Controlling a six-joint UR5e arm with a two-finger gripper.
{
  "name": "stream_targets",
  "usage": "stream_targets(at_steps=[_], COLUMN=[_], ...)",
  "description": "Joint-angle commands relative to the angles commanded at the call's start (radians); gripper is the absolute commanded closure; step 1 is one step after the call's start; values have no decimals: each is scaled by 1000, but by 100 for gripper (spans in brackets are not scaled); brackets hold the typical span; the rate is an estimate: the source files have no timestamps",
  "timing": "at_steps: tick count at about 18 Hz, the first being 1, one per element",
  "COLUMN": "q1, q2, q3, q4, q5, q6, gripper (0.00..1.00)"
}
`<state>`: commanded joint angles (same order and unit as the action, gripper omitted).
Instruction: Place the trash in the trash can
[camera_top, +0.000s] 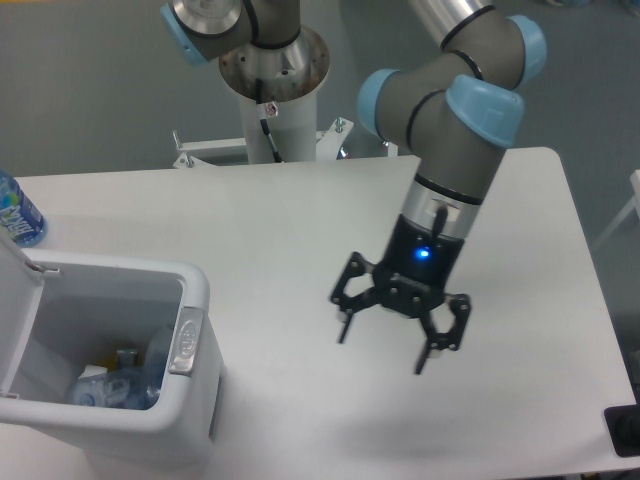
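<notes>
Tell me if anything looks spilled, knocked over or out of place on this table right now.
Nothing stands out. The crushed bottle lies inside the open trash can, the blue-labelled bottle stands at the table's left edge, and the gripper hangs open and empty above bare tabletop.
</notes>
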<state>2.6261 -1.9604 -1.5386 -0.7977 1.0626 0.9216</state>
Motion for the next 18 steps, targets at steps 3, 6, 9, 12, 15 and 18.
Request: stream_targets(at_steps=[3,6,9,12,15,18], q1=[21,35,34,25,17,17], q2=[-17,-23,-44,-55,-57,-54], q3=[-2,-9,-2,2,-2,-8], q4=[-2,-6,-6,-17,-21,-28], q5=[150,292,374,468,496,497], q6=[150,230,232,250,279,290], gripper=[0,0,0,0,0,0])
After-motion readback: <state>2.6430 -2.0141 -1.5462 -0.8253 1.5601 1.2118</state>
